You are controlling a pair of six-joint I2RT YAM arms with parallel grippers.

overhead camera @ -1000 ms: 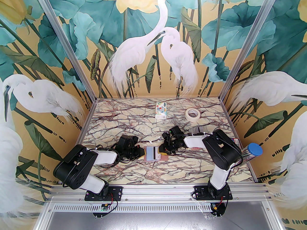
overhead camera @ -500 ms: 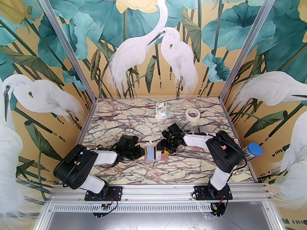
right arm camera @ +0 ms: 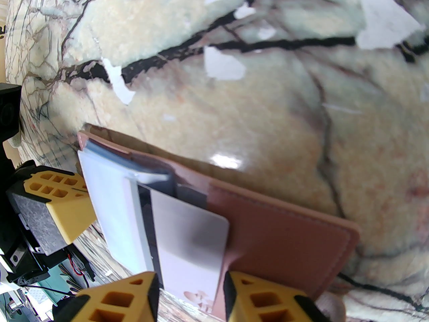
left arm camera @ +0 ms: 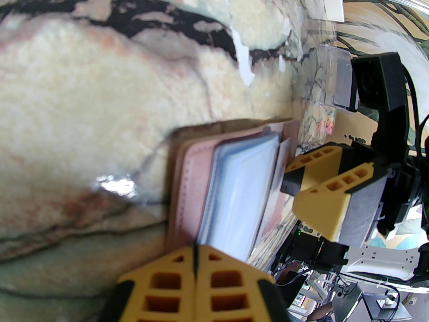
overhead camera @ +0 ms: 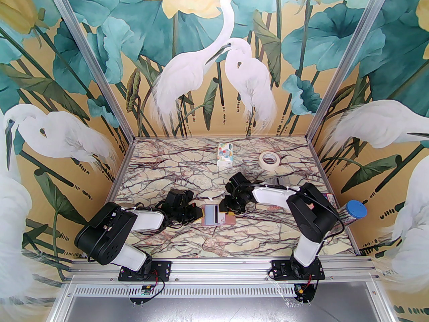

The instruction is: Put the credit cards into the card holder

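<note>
left pincer (left arm camera: 196, 258) is shut at the wallet (left arm camera: 187, 173) edge. right pincer (right arm camera: 191, 293) straddles the card (right arm camera: 191, 233), can't tell if it's gripping. Push crooked and it probably jams, or the wallet slides.

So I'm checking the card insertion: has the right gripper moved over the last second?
Yes. The right gripper has shifted left, away from the tape roll and farther across the card holder.

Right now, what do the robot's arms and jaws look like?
The left arm and right arm share white link shells between bulky black joint housings, with black cables along them. The jaws are yellow-orange wedges with rectangular cut-outs, black toward the base, with grey pads.
</note>
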